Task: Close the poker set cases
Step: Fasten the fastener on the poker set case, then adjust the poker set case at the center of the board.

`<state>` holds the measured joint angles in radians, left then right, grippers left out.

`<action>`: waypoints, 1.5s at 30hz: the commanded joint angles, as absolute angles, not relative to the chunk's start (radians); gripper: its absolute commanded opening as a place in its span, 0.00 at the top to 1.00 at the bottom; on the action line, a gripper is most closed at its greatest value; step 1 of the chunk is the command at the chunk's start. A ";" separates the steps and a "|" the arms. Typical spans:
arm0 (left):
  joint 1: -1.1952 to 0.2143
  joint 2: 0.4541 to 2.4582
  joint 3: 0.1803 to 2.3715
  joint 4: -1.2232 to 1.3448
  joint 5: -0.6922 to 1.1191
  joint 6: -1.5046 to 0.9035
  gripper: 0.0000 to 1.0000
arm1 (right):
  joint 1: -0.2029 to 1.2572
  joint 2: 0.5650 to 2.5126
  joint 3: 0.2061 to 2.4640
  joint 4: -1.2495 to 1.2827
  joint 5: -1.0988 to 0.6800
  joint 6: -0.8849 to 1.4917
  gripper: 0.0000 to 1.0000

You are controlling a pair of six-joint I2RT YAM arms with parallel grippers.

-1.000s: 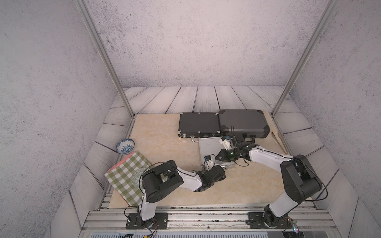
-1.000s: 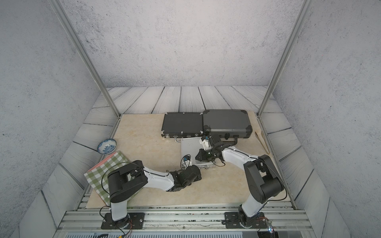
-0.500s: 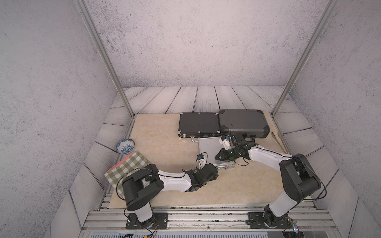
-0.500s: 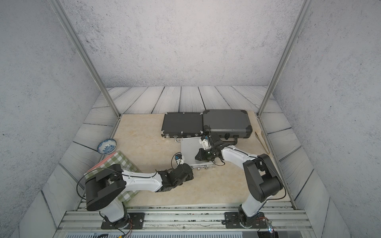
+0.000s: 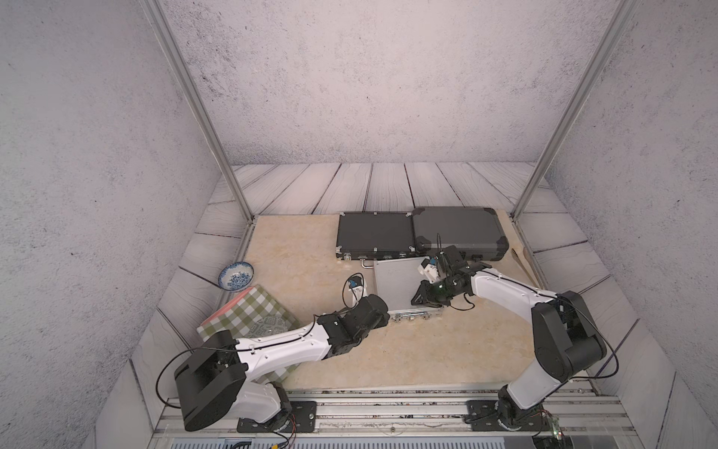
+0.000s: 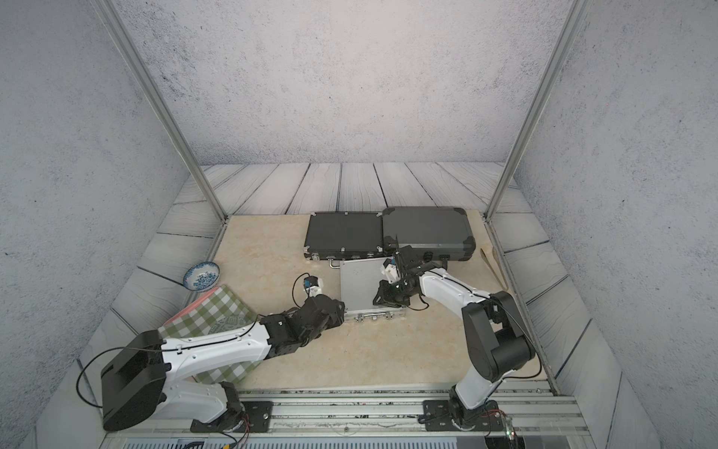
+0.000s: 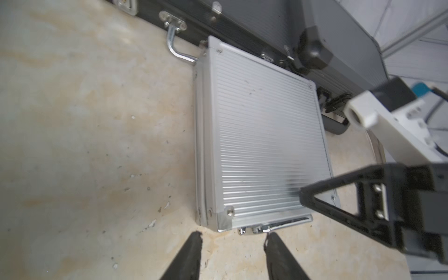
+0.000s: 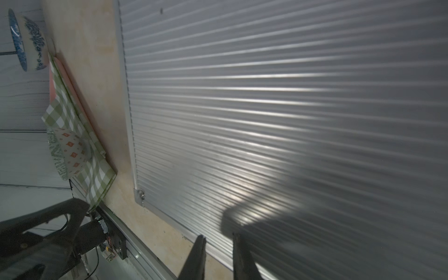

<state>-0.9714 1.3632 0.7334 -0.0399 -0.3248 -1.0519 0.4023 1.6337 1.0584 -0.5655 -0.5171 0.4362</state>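
Left wrist view: the silver case (image 7: 261,135) lies flat on the table (image 7: 84,121) with its ribbed lid down on the base, and the seam along its side shows no gap. Whether the latches on its front edge are fastened I cannot tell. The left end effector (image 7: 233,238) is raised, just off the case's front left corner. Its two black fingers (image 7: 191,254) are moderately apart with only bare table between them, holding nothing. Both fingertips are above and to the left of the chrome handle on the front edge.

In the right wrist view, the right end effector (image 8: 218,235) hangs close over the lid near its front edge. Its fingers are a narrow slit apart and grip nothing, and its shadow falls across the ribs.

In both top views the silver case sits mid-table, its back edge just beside the left black case (image 5: 375,237) and the right black case (image 5: 460,233). These two lie flat side by side, touching, along the back of the table, both with lids down. The left black case's bent chrome handle meets the silver case's back left corner. The right arm reaches in from the right over the silver case's right half, and the left arm stretches in from the front left.

Off to the left, a blue bowl (image 5: 236,275) rests at the table's left edge, near a checked cloth (image 5: 248,311) that lies partly under the left arm. In the right wrist view an orange-patterned bowl (image 8: 70,152) sits on that cloth. Wooden tongs (image 5: 518,258) lie along the table's right edge.
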 commanded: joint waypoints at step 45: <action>-0.647 1.743 0.974 -0.069 0.330 -0.737 0.43 | 0.330 1.615 0.937 -0.552 -0.677 0.431 0.44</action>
<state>-0.6411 1.7355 0.9627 -0.0124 0.3038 -0.7692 0.2573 1.6375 0.9752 -0.5365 -0.5495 0.4450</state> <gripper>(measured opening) 0.569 0.563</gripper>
